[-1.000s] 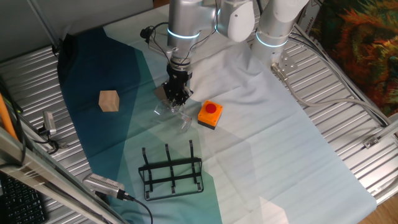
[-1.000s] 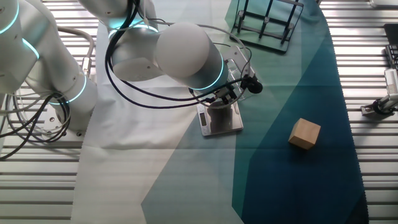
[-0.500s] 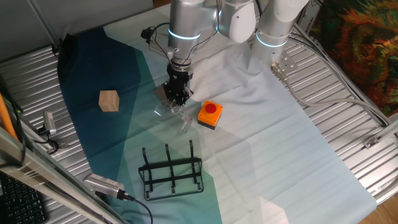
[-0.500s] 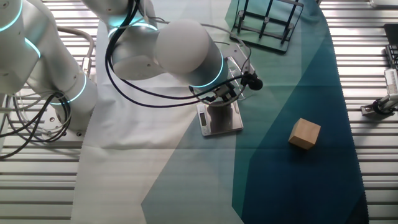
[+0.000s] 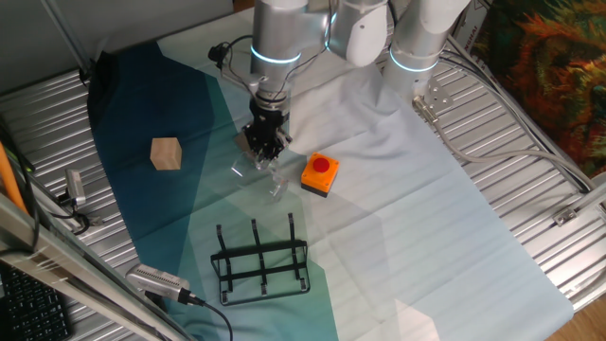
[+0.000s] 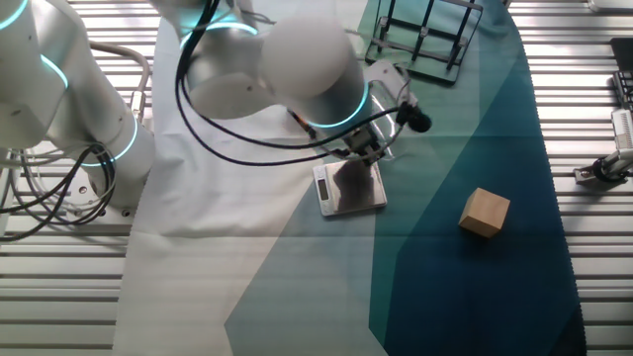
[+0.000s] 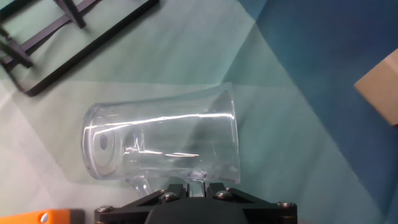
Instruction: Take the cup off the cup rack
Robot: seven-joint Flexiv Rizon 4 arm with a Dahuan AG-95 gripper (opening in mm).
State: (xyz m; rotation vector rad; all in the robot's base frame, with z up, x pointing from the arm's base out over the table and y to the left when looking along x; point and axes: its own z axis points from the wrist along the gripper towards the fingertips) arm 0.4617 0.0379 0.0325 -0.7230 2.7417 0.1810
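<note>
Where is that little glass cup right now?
The cup is off the cup rack, lying sideways just beyond the pincer in the hand view; in one fixed view it sits between the wooden cube and the orange button box.

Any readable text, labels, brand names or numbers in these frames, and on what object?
None can be read.
Flat grey metal plate: a small dark panel on its left edge, too small and blurred to read.
Orange box with a red button: no lettering visible.
Clear glass cup, tan wooden cube, black wire rack: no markings.
</note>
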